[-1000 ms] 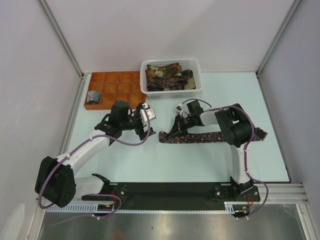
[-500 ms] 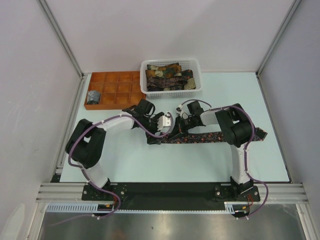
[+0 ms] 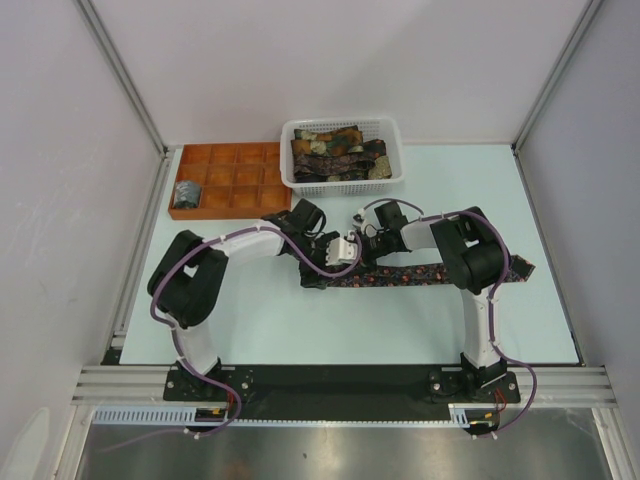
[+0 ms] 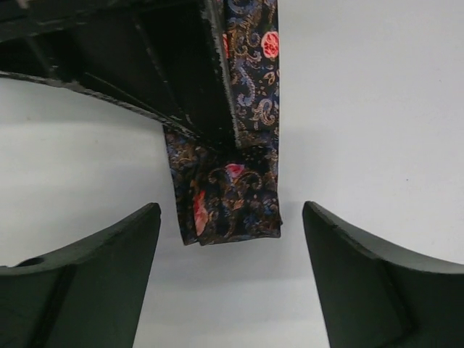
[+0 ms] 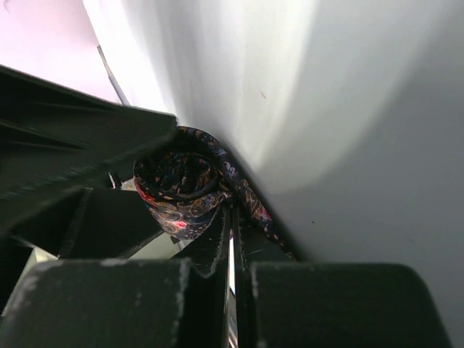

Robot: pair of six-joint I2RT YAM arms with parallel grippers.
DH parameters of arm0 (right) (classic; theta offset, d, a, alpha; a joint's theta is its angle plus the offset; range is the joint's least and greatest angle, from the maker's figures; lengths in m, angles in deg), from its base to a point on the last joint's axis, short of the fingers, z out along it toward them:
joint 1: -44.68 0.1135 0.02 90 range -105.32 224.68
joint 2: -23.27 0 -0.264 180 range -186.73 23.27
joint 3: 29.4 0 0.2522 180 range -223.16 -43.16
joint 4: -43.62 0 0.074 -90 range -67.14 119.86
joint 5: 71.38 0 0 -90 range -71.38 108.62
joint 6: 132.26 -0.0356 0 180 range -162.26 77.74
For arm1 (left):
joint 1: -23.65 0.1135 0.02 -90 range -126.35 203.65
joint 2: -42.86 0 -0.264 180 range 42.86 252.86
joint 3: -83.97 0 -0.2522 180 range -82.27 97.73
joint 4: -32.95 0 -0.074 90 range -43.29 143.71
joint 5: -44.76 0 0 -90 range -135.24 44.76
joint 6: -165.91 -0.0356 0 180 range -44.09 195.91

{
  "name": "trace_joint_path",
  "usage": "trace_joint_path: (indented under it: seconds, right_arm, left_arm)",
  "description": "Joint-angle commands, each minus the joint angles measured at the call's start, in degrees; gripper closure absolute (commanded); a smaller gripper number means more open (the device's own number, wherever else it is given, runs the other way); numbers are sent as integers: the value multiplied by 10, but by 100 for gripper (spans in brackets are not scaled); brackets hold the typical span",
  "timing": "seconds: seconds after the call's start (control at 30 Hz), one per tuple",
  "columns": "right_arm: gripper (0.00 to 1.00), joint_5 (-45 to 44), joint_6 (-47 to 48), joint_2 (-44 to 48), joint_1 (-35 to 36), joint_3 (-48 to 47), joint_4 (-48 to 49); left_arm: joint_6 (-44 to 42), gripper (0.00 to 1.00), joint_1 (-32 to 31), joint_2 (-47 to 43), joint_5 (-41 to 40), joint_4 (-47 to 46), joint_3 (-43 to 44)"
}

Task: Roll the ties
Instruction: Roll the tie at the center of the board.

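The right gripper [image 5: 230, 239] has its jaws pressed together, pinching the dark patterned tie [image 5: 185, 190]. Above the fingertips the tie is wound into a small coil showing blue, gold and red marks. A flat length of the fabric trails to the right along the pale table [image 5: 362, 145]. A dark, blurred part fills the left side.

One camera looks down from above and behind the arms; both wrist cameras sit close, sharing the dark paisley tie [image 4: 232, 196] on the surface [image 3: 400, 320].
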Motion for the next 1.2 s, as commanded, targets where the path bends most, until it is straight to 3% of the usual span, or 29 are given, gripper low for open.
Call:
trace_joint_path:
  seconds: [0.0,0.1,0.27,0.3,0.63,0.9,1.17]
  right_arm:
    - [100,-28,-16,-7,-3,4,35]
    - [100,-22,-27,-3,-1,10,61]
    - [100,-7,-41,9,9,10,75]
    - [96,2,-41,12,10,10,74]
    - [70,40,26,105,-31,-8,-17]
    - [69,-59,100,40,-19,-84,-88]
    - [73,-89,175,-4,4,-126,-174]
  left_arm:
    - [-10,23,-8,12,-17,24,31]
    - [-8,42,-8,19,-23,34,31]
    - [-18,54,-8,7,-30,37,11]
    - [-26,58,-8,5,-31,40,6]
    - [-68,69,-7,-16,-22,65,-20]
    - [-69,71,-7,-15,-8,68,-12]
    - [-55,74,1,-24,2,55,-17]
